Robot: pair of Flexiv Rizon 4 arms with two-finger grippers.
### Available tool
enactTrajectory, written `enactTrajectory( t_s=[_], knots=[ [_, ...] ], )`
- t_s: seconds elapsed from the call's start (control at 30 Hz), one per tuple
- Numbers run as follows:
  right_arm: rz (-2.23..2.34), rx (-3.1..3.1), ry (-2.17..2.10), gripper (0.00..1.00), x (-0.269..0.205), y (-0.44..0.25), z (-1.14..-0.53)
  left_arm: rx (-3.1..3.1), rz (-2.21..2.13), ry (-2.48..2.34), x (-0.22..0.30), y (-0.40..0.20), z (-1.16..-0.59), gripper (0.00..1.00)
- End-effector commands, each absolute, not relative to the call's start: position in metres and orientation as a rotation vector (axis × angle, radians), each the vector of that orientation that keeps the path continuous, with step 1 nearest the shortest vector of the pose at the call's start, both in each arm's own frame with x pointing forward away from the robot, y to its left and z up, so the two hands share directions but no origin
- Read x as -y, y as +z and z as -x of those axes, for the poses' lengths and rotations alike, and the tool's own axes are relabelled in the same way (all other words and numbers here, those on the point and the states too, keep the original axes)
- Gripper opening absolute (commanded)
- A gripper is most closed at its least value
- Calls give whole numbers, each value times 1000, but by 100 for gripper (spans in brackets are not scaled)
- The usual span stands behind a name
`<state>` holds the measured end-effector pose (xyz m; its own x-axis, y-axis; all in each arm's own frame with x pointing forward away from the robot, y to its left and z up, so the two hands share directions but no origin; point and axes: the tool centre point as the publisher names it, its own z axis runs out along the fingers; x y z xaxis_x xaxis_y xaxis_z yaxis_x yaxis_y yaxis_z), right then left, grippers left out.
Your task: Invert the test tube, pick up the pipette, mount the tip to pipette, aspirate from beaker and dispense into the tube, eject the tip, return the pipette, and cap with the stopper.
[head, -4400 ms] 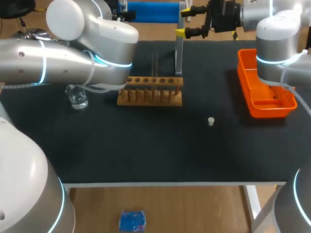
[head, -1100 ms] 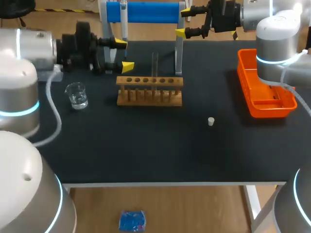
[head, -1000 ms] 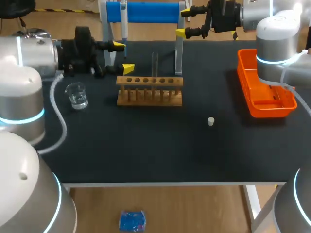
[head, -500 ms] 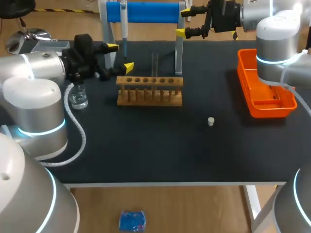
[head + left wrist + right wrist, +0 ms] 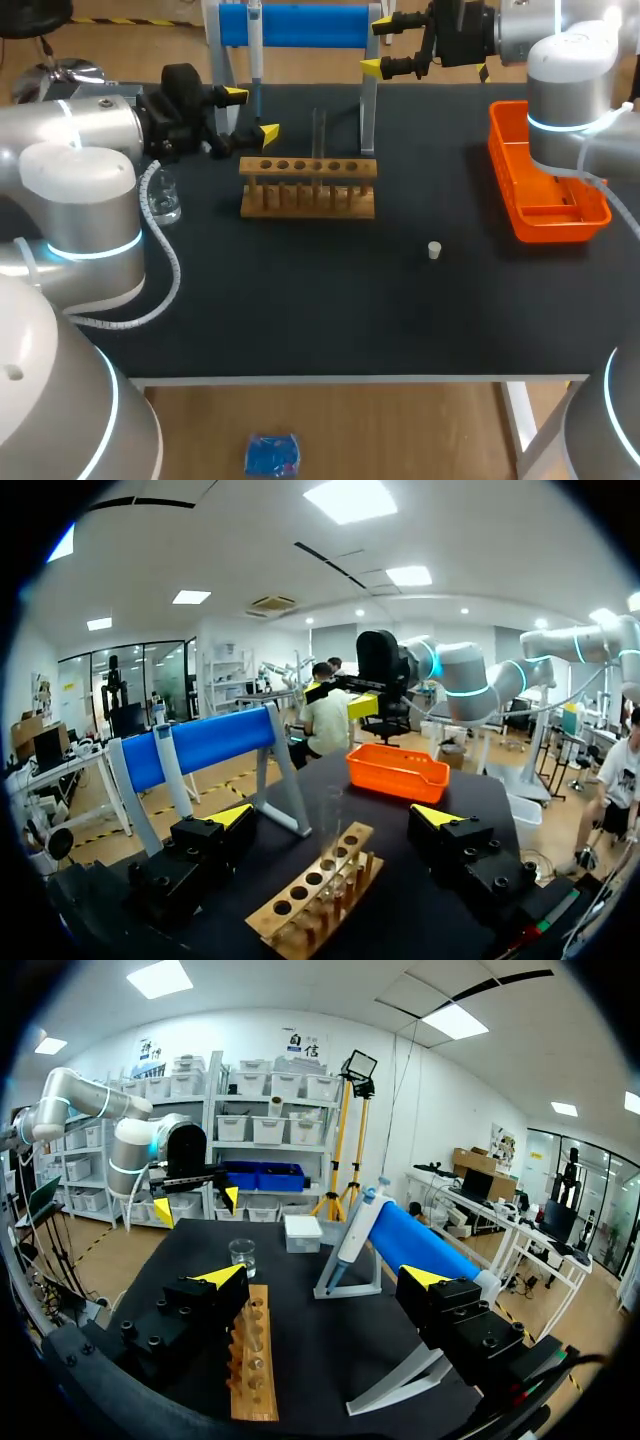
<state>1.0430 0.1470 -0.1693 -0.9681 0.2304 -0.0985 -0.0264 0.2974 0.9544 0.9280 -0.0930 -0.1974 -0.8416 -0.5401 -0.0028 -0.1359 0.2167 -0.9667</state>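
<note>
A clear test tube (image 5: 319, 130) stands upright in the wooden rack (image 5: 308, 187). My left gripper (image 5: 250, 113) hangs open just left of the rack's back corner, with nothing between its fingers. In the left wrist view the rack (image 5: 318, 892) and the tube (image 5: 330, 825) lie ahead of the open left gripper (image 5: 335, 820). The pipette (image 5: 255, 50) hangs on the blue stand (image 5: 295, 25). My right gripper (image 5: 377, 45) stays open at the stand's right end. The beaker (image 5: 165, 200) is partly hidden by my left arm. A small white stopper (image 5: 434, 250) lies right of the rack.
An orange tray (image 5: 545, 170) sits at the right side, under my right arm. In the right wrist view, a white box (image 5: 302, 1232) stands near the beaker (image 5: 241, 1257), beyond the rack (image 5: 251, 1355). Bare black mat lies in front of the rack.
My left arm has swung in, its elbow now covering part of the beaker; its gripper shifted slightly right toward the rack. The right arm has not moved.
</note>
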Motion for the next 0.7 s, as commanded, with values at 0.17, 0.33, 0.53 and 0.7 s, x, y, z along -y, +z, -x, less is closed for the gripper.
enactTrajectory(
  t_s=[0.17,0.33,0.53,0.7],
  knots=[
    [-187,-2352,1732,100,-146,-168,-1043,-2155,663,-1643,96,-201,-931,100],
    [-187,-2352,1732,100,-146,-168,-1043,-2155,672,-1636,96,-201,-931,100],
    [-187,-2352,1732,100,-146,-168,-1043,-2155,672,-1636,96,-201,-931,100],
    [-187,-2352,1732,100,-146,-168,-1043,-2155,672,-1636,96,-201,-931,100]
  ],
)
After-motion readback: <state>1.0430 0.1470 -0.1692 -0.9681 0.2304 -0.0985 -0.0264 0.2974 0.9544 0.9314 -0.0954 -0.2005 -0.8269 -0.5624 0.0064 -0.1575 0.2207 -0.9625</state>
